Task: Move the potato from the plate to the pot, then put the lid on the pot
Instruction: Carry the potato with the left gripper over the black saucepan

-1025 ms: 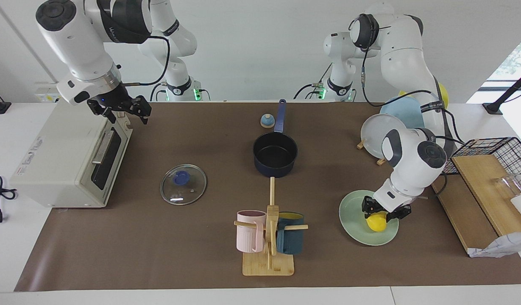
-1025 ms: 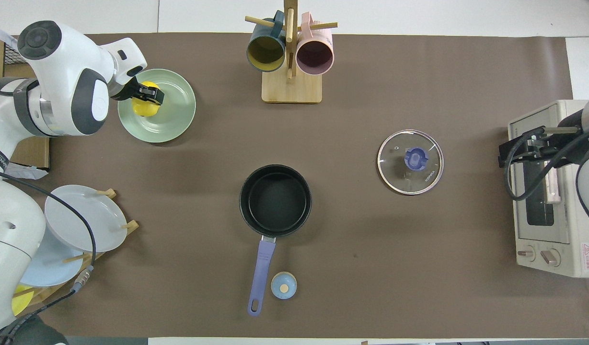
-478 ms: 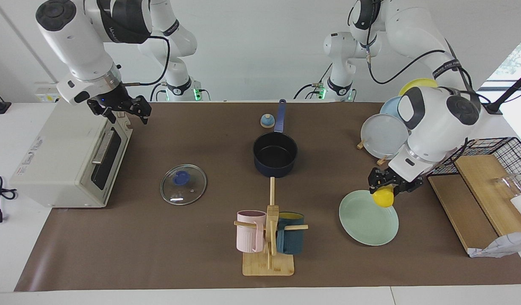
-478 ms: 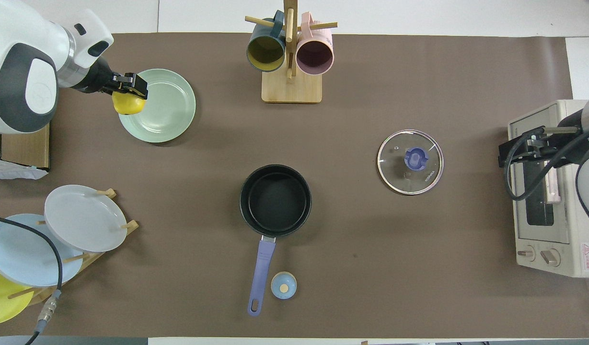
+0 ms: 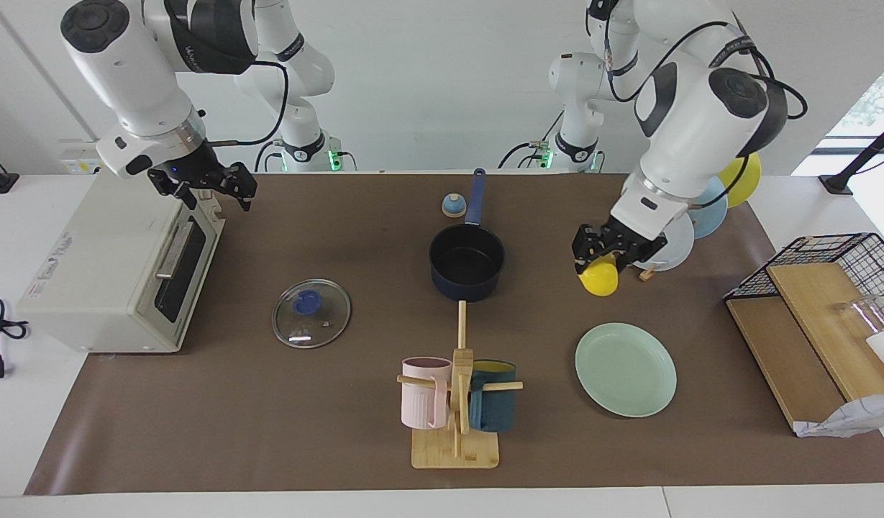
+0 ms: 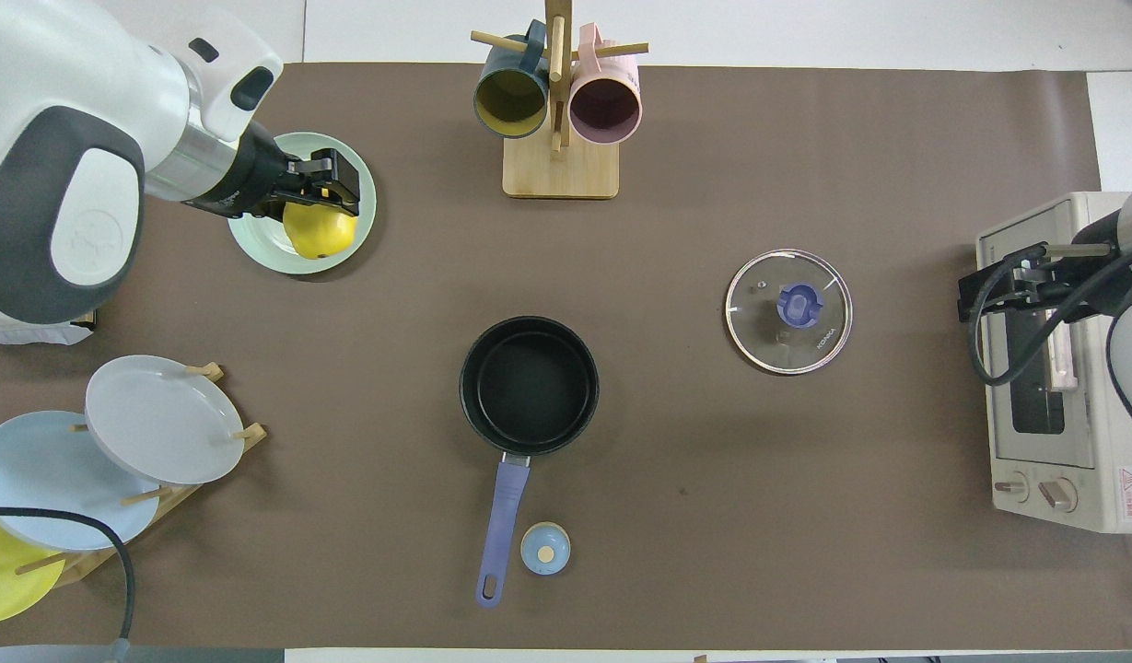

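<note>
My left gripper (image 5: 604, 263) is shut on the yellow potato (image 5: 600, 280) and holds it up in the air. In the overhead view the left gripper (image 6: 319, 195) and potato (image 6: 319, 231) cover part of the mint-green plate (image 6: 257, 255). The plate (image 5: 626, 368) lies bare on the mat. The navy pot (image 5: 465, 288) stands mid-table with nothing in it, its handle toward the robots; it also shows in the overhead view (image 6: 470, 391). The glass lid (image 5: 311, 313) lies flat on the mat toward the right arm's end, and shows in the overhead view (image 6: 819, 333). My right gripper (image 5: 206, 188) waits, open, over the toaster oven.
A toaster oven (image 5: 103, 273) stands at the right arm's end. A mug rack (image 5: 456, 403) stands farther from the robots than the pot. A small bell knob (image 5: 453, 206) sits beside the pot handle. A plate rack (image 6: 151, 424), wire basket (image 5: 837, 252) and wooden boards (image 5: 816, 316) are at the left arm's end.
My left gripper has lifted the potato off the plate and carried it up and toward the pot. The right arm has not moved.
</note>
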### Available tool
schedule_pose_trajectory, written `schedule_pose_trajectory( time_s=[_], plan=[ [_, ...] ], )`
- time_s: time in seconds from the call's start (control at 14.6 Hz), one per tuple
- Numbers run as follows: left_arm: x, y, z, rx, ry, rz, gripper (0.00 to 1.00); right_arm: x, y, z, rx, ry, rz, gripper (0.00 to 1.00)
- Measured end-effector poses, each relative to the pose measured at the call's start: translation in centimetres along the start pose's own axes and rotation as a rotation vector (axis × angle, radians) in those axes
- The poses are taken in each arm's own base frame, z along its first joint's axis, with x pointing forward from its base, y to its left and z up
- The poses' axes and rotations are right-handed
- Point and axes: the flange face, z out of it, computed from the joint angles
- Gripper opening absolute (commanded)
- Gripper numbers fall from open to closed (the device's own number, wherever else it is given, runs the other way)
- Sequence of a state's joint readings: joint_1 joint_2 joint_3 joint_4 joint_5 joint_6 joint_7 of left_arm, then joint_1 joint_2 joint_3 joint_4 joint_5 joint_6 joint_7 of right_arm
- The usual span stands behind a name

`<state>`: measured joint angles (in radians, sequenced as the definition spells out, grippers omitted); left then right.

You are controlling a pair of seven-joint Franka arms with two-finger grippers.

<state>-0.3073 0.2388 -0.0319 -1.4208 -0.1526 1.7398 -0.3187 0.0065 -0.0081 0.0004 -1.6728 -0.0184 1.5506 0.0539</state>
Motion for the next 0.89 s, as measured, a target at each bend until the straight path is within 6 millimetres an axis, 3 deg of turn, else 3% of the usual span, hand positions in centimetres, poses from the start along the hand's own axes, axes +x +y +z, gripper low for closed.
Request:
schedule_pose_trajectory(
  time_s=[0.2,0.41,0.61,0.89],
  plan=[
    [-3.9,5.7,0.8,0.004,-0.029,-0.024,0.00,0.0,0.0,0.0,0.000,0.000,0.000,1.00],
    [-8.1,9.4,5.1,0.004,-0.032,0.001,0.00,0.0,0.0,0.0,0.000,0.000,0.000,1.00],
    [-12.2,11.0,10.9,0.003,-0.021,0.024,0.00,0.0,0.0,0.0,0.000,0.000,0.000,1.00],
    [-15.0,11.4,16.1,0.014,-0.024,0.046,0.00,0.0,0.0,0.0,0.000,0.000,0.000,1.00]
  ],
)
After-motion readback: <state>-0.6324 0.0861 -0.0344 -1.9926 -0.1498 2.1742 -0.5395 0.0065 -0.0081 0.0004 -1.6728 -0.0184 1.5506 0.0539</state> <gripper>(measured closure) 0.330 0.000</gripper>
